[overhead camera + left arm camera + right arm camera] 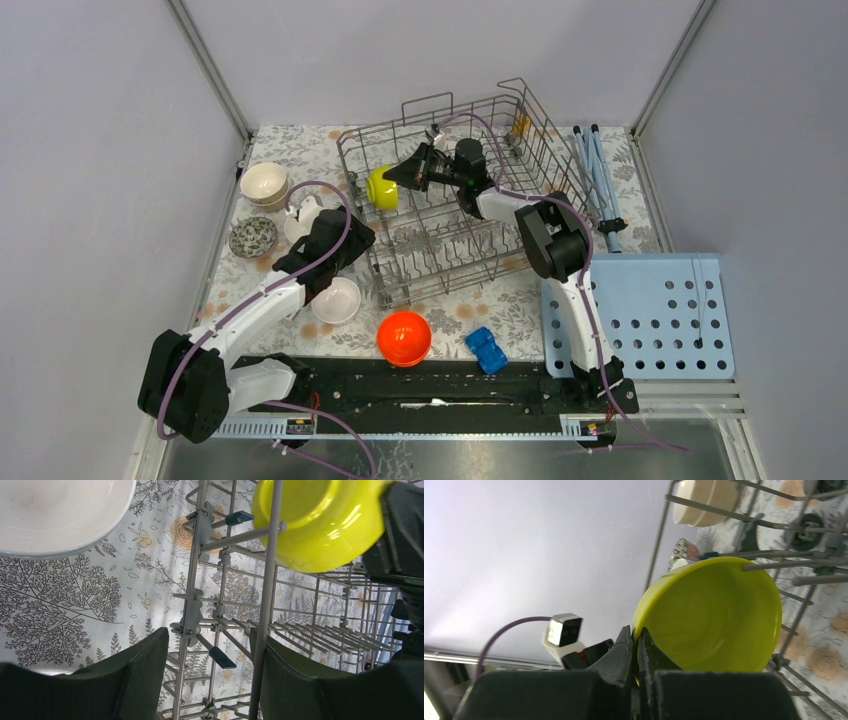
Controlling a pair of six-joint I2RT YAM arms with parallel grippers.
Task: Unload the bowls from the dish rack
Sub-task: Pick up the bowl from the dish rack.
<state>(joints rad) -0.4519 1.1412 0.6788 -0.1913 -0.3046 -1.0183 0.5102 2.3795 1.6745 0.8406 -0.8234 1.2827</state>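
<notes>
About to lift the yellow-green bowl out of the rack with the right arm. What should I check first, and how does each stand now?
1. Grip: right gripper shut on the yellow-green bowl rim: ok.
2. Bowl free of dish rack wires: cannot tell; wires cross its rim in the right wrist view.
3. Spare hand: left gripper open, holding nothing: ok.
4. Other bowls out of the rack: ok; white bowl and orange bowl sit on the table.
</notes>
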